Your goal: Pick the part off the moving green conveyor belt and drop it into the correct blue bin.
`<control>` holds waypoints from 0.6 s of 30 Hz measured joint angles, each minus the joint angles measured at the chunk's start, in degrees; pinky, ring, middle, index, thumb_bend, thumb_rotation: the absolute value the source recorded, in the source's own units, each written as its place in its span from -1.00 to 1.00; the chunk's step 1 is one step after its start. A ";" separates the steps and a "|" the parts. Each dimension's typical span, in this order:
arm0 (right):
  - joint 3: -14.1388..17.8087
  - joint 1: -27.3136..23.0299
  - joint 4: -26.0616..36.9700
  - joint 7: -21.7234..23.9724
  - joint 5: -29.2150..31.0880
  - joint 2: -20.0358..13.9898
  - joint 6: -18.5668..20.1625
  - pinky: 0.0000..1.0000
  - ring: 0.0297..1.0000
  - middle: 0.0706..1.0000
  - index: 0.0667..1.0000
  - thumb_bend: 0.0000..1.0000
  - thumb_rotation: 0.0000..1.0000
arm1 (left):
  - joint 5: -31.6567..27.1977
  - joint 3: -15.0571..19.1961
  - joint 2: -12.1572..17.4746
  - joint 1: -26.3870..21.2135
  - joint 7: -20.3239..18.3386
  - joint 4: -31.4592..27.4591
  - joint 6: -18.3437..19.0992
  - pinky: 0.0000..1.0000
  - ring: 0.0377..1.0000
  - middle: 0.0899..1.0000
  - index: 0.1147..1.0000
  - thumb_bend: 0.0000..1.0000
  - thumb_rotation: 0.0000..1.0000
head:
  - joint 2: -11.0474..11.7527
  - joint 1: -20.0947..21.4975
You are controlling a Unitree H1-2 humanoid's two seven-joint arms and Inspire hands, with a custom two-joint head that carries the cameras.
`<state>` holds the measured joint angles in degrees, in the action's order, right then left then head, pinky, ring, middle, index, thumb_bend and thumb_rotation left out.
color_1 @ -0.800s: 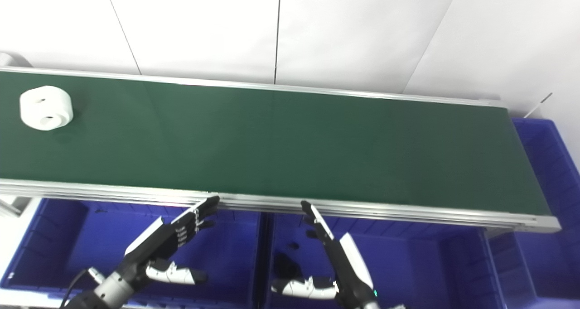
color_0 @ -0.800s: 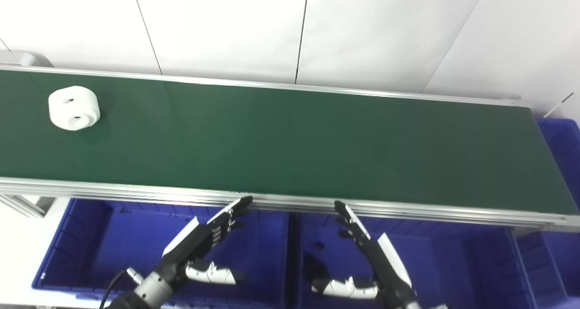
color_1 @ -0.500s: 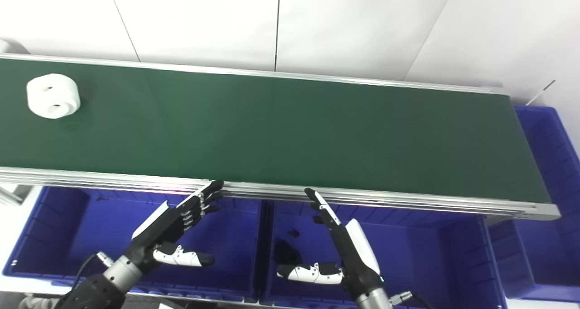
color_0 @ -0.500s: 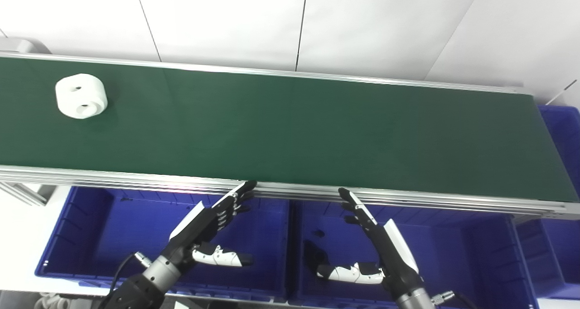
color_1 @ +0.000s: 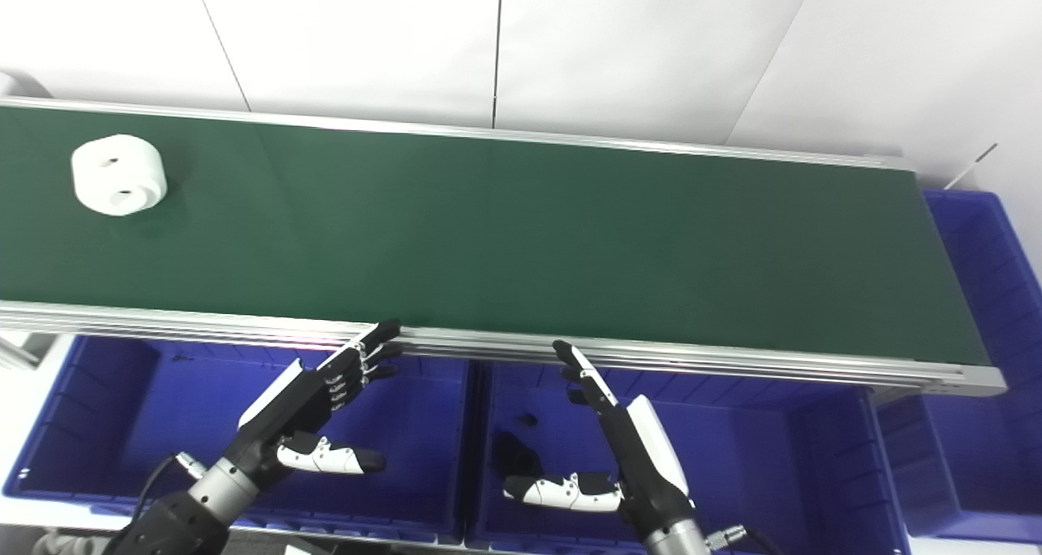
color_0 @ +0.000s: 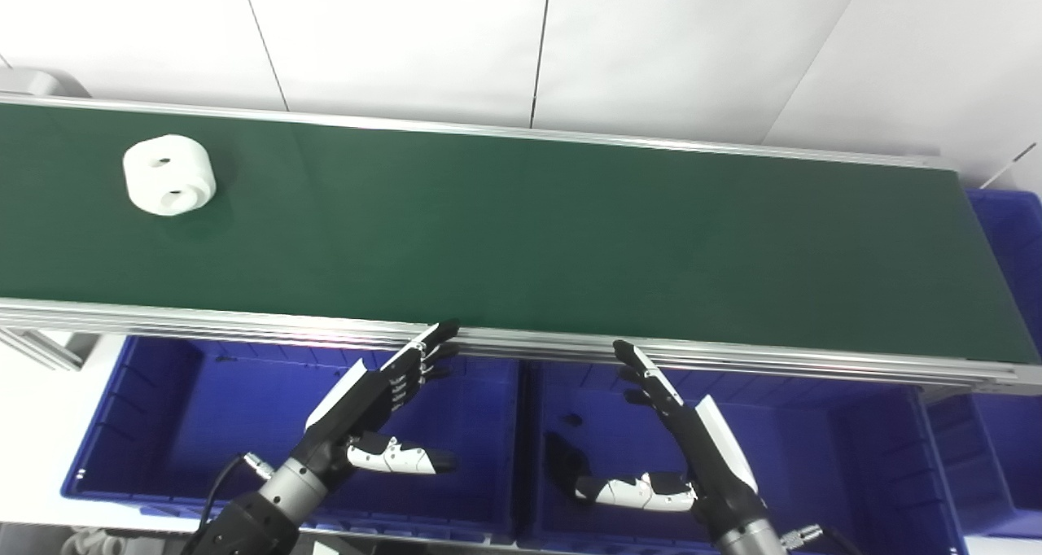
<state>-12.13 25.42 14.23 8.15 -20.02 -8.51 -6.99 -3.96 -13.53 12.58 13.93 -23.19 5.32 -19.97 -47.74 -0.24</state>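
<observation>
Looking from the head cameras, I see the green conveyor belt (color_0: 521,238) going across the whole picture, with its metal rail (color_0: 570,345) on the near side. Below the rail stand the blue bins: the left bin (color_0: 146,425) and the middle bin (color_0: 822,449) side by side, and one more bin (color_1: 977,246) at the far right end of the belt. In the middle bin I can see small dark things, but I cannot tell what they are.

My left hand (color_0: 370,412) is over the left bin, fingers straight and apart, thumb out to the side, holding nothing; its fingertips (color_0: 444,331) are at the rail. My right hand (color_0: 680,437) is over the middle bin, also spread and holding nothing, with its fingertips just below the rail.

The part (color_0: 169,175), a white rounded block with two small holes, lies on the belt near the left end, well apart from both hands.
</observation>
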 measured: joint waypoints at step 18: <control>0.25 -0.32 -10.49 -2.72 1.49 -2.06 -7.14 0.57 0.78 0.85 0.91 0.76 -0.32 | 6.22 -1.59 -2.08 0.67 3.15 6.35 -4.65 0.78 0.92 0.98 0.88 0.63 -0.31 | 13.10 -7.84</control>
<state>-11.88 25.10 3.73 5.43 -18.53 -10.56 -14.13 2.26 -15.11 10.50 14.60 -20.04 11.67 -24.62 -34.64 -8.08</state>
